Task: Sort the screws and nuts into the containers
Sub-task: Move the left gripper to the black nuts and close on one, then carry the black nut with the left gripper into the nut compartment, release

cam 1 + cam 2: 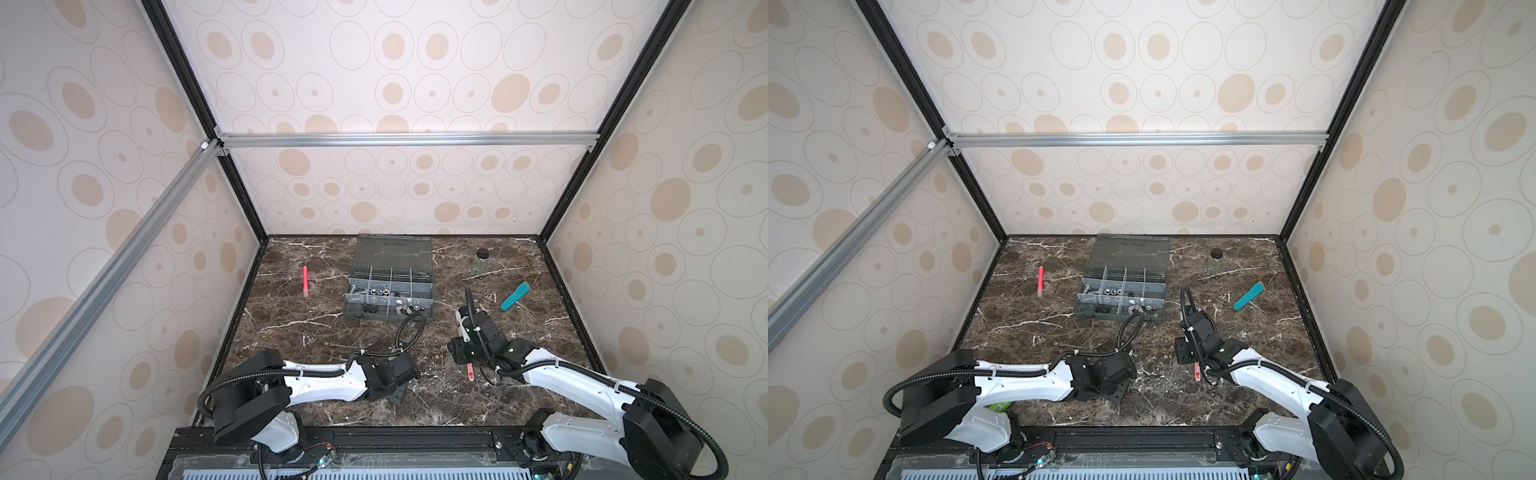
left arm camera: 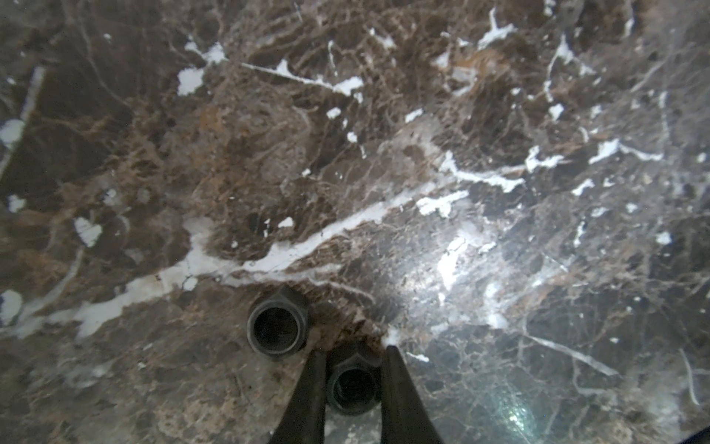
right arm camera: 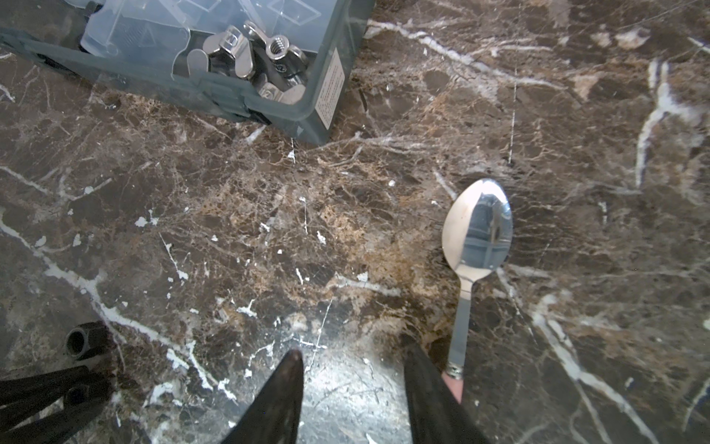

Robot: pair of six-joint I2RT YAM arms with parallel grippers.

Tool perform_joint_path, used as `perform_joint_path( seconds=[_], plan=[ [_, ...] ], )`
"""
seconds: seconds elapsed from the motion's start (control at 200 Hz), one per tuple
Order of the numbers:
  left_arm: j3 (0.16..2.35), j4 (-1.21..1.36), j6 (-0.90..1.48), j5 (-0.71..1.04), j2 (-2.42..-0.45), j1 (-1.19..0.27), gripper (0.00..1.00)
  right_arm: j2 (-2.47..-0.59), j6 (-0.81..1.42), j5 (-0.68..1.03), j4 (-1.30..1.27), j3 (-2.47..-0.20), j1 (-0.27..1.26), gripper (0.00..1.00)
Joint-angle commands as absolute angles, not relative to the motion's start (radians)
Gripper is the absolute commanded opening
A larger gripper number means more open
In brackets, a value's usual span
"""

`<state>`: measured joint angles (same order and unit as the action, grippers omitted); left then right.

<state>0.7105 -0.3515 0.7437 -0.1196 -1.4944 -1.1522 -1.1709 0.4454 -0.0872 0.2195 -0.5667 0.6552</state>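
A black hex nut sits between the two fingers of the left pincer. The pincer stands narrow and clamped on it, with a finger against each flank. This close view is blurred, so I cannot tell whether the nut is clear of the worktop or resting on it. A second black nut lies flat on the marble just beside the first, apart from the fingers. Both nuts are on the robot's side of the organizer box, well apart from its front wall.

The box's smoky lid is open and leans back. Of its containers, the front one at the box's right corner holds shiny wing nuts. The left-end one in the middle row holds what looks like a silver screw.

The right pincer hangs over bare marble on the robot's side of the box's right front corner, its jaws apart with nothing between them. A spoon lies flat just beside one of its fingers, bowl end toward the box and pink handle end away from it.

To the right of the box, a glass jar stands level with the lid. A teal tool lies further right, level with the compartments. A red stick lies to the left of the box.
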Motion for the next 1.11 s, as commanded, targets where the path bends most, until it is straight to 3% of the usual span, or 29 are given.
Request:
perform_joint_path(
  seconds=[0.0, 0.305, 0.625, 1.1],
  plan=[
    [0.752, -0.424, 0.699, -0.137, -1.496, -1.163, 0.16, -1.153, 0.453, -0.107, 0.236, -0.573, 0.653, 0.47],
    [1.004, -0.355, 0.494, -0.141, -1.503, -0.964, 0.15, -1.079, 0.442, -0.167, 0.266, -0.568, 0.653, 0.47],
    [1.319, -0.279, 0.308, -0.094, -1.744, -0.685, 0.15, -1.024, 0.431, -0.183, 0.319, -0.580, 0.653, 0.47],
    [1.452, -0.219, 0.320, -0.005, -1.950, -0.595, 0.18, -0.968, 0.434, -0.198, 0.365, -0.574, 0.653, 0.47]
  ],
)
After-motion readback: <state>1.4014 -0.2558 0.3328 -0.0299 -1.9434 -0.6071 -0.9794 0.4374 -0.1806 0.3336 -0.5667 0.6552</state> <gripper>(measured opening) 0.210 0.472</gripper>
